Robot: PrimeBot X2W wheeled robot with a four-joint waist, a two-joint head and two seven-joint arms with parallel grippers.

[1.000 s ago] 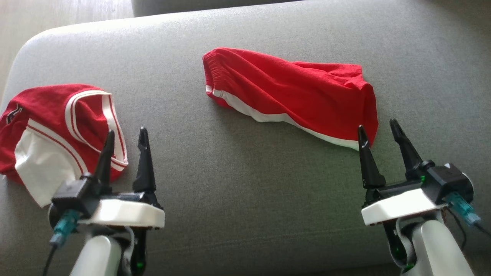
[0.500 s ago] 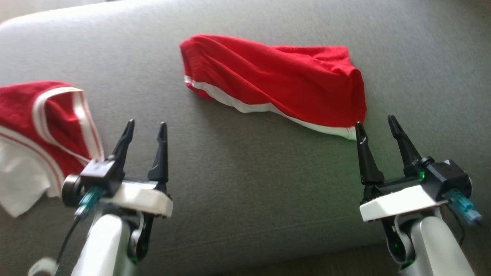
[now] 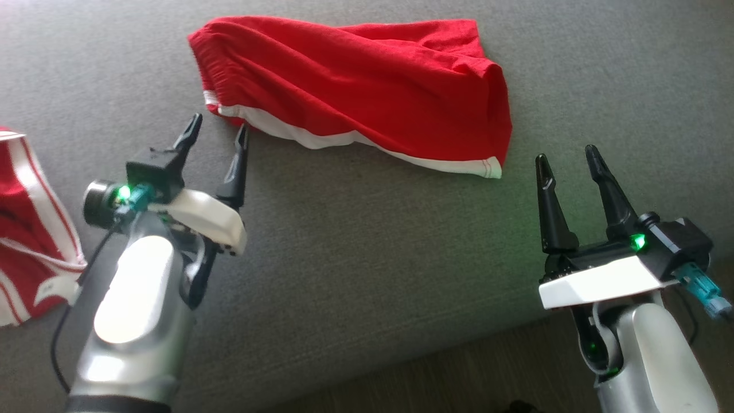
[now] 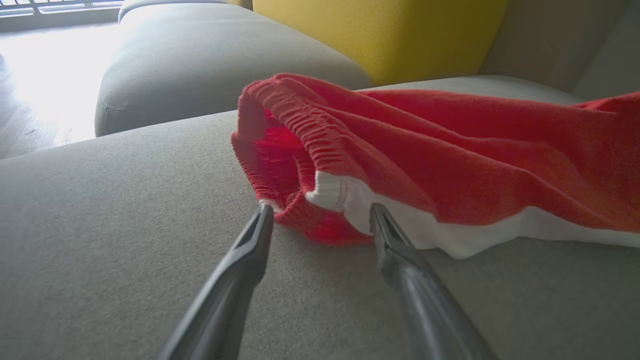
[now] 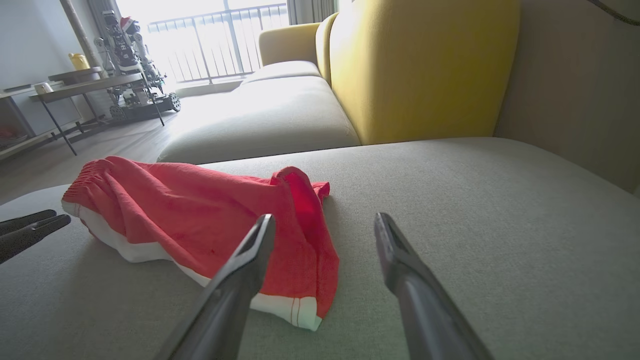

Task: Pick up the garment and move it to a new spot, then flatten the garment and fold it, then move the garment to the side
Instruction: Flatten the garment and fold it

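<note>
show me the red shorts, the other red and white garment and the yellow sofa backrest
red shorts (image 3: 367,92), head view, middle of the red cloth
red and white garment (image 3: 17,223), head view, its red part
yellow sofa backrest (image 5: 425,65), right wrist view, its front face

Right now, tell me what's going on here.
A two-armed robot is working on red shorts that lie rumpled on a grey cushion. The left tool is open at the waistband end, with that corner about between its fingers, not gripped. The right tool is open too, just short of the hem end. Nothing is held yet. A second garment, red and white, lies off to the robot's left.
</note>
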